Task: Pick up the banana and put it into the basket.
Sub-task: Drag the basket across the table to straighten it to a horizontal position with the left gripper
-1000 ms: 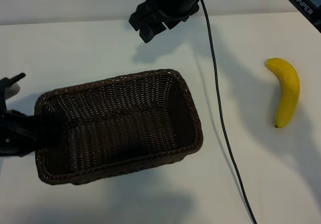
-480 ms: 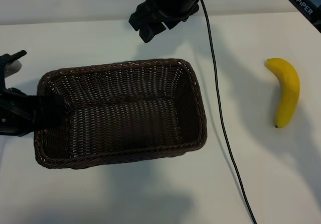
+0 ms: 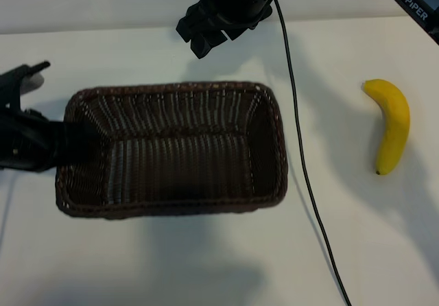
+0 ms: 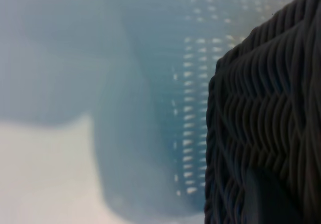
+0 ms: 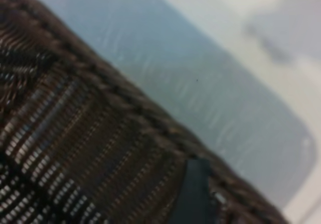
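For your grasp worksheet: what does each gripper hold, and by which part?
The left gripper clamps the basket by its left end wall. The right gripper, above the far rim, holds nothing; the banana lies untouched.

L arm point(image 3: 27, 145): matte blk | R arm point(image 3: 230, 7): blk; blk cable point(image 3: 302, 162); white "PiPER" mark point(image 3: 416, 7)

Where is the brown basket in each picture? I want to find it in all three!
Exterior view: the basket sits in the left-middle of the white table, its left end by the left gripper.
Left wrist view: its woven wall fills the picture's right side.
Right wrist view: its weave fills the lower-left half.
Shared landmark: the braided rim.
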`<action>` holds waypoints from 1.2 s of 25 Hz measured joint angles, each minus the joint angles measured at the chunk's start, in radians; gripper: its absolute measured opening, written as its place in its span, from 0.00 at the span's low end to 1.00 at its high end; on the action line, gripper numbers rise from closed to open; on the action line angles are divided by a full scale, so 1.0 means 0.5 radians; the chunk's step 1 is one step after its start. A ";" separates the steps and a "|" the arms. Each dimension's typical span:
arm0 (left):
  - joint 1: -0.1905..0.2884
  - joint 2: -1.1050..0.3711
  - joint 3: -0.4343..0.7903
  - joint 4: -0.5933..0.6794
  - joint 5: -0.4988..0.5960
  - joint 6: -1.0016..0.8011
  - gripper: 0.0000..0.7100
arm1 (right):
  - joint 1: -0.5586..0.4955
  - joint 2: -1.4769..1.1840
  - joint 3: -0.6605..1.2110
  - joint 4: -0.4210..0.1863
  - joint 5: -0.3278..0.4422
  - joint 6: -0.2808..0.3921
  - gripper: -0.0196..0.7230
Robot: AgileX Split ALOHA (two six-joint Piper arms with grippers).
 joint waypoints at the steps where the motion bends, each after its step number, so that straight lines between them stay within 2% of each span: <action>1: 0.000 0.019 -0.031 -0.001 0.000 0.004 0.22 | 0.000 0.000 0.000 0.000 0.000 0.000 0.81; 15: 0.000 0.369 -0.402 -0.019 0.052 0.065 0.22 | 0.000 0.000 0.000 0.000 0.000 0.000 0.81; 25: 0.000 0.532 -0.465 -0.479 0.043 0.461 0.22 | 0.000 0.000 0.000 0.000 0.000 0.000 0.81; 30: 0.000 0.581 -0.478 -0.504 0.049 0.482 0.21 | 0.000 0.000 0.000 0.000 0.000 0.000 0.81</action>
